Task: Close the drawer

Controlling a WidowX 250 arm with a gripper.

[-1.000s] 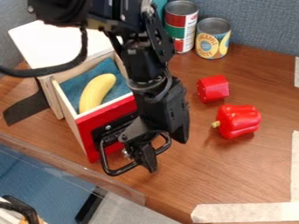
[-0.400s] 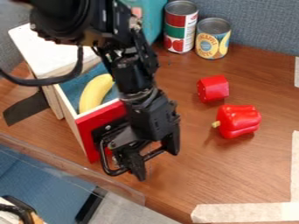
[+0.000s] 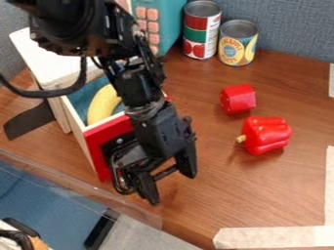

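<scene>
The pincer (image 3: 170,184) is held spread at the front (image 3: 106,135) of the open drawer (image 3: 79,132); lining-up is seemingly in hand, with an inward push needed next.

1. Two cans (image 3: 203,29)
2. One banana (image 3: 102,104)
3. One red pepper (image 3: 266,135)
4. One small red block (image 3: 239,99)
5. One drawer (image 3: 103,135)
6. One wooden cabinet (image 3: 49,61)
7. One teal object (image 3: 172,19) with pink squares
8. Three pale tape strips (image 3: 281,237)
</scene>
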